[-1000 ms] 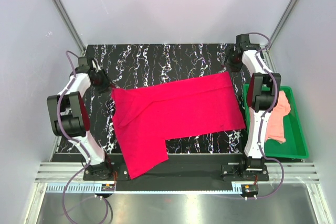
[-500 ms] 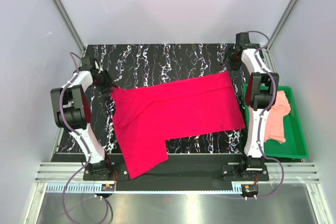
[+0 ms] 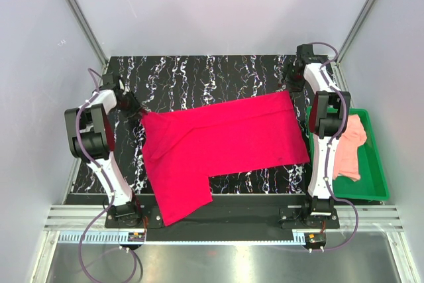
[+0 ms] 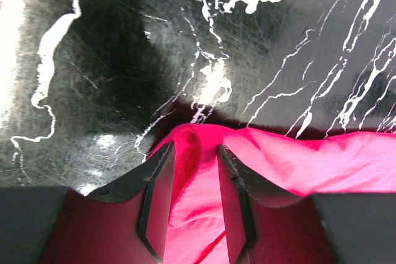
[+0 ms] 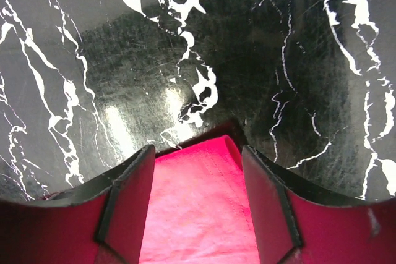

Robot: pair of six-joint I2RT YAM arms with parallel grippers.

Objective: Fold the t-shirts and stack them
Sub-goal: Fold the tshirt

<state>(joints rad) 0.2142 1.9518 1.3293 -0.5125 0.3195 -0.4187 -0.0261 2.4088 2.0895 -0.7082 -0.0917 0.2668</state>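
While left gripper (image 4: 195,148) and right gripper (image 5: 197,149) gape over crimson t-shirt (image 3: 225,137) corners, grasp unsure.
Flat hem may escape, skewing fold.

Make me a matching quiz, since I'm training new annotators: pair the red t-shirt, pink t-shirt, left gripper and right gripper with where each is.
1. red t-shirt
2. pink t-shirt
3. left gripper
4. right gripper

A. in the green tray
B. at the red t-shirt's far right corner
C. spread on the marble table
D. at the red t-shirt's far left corner

Pairs: 1-C, 2-A, 3-D, 4-B
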